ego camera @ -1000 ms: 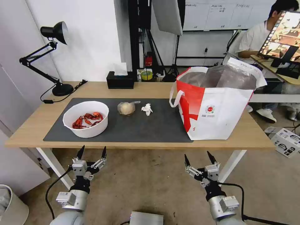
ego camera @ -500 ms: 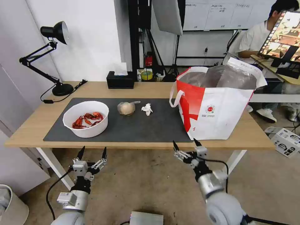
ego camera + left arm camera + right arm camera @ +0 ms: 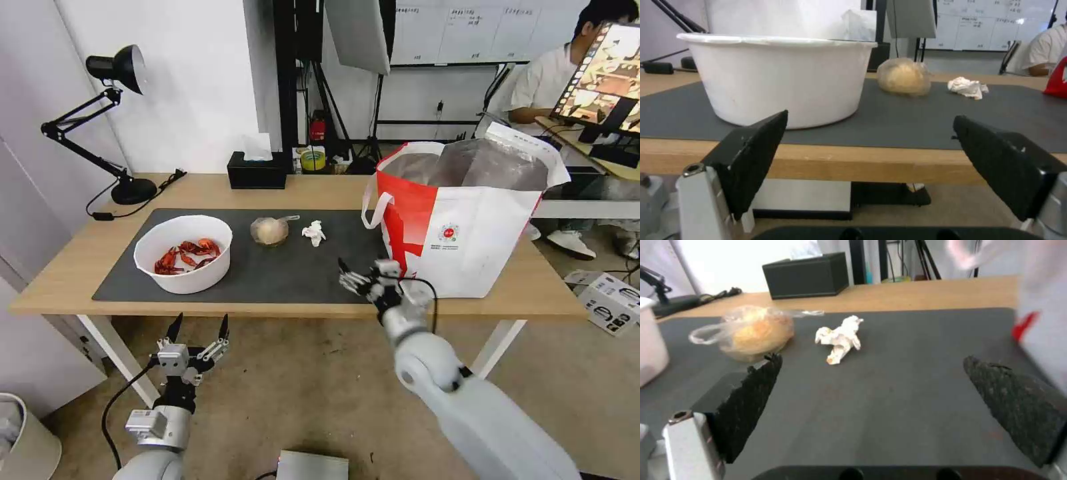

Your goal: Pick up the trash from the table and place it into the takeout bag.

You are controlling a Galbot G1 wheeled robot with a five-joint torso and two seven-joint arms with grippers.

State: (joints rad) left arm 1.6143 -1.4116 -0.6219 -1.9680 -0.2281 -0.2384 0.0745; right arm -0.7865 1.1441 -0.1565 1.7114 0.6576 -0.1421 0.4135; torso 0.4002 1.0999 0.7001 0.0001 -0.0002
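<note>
**Operator:** Head view, counted for you. One long light-wood desk point(image 3: 320, 190) with one dark grey mat point(image 3: 287, 267) on it. On the mat I see three pieces of trash in a row: one white bowl point(image 3: 183, 253) holding red crayfish shells at my robot's left, one small clear plastic bag point(image 3: 269, 231) of beige food in the middle, and one crumpled tissue point(image 3: 314, 233) just beside the food. One white-and-red takeout bag point(image 3: 467, 227) stands upright at the desk's right end, mouth open, silver lining showing.

**Listener:** And the two arms?

**Operator:** My right gripper point(image 3: 363, 275) is above the mat's front edge, between the tissue and the bag, touching neither. Its jaws are spread wide with nothing between them. In the right wrist view the tissue point(image 3: 839, 339) and food point(image 3: 751, 331) lie ahead of it on the mat. My left gripper point(image 3: 199, 327) is held just off the desk's front edge, in front of the bowl, jaws also spread and empty.

**Listener:** Anything else on the desk?

**Operator:** One black tissue box point(image 3: 257, 172) and one black lamp point(image 3: 113, 120), both at the back, well apart from the trash.
</note>
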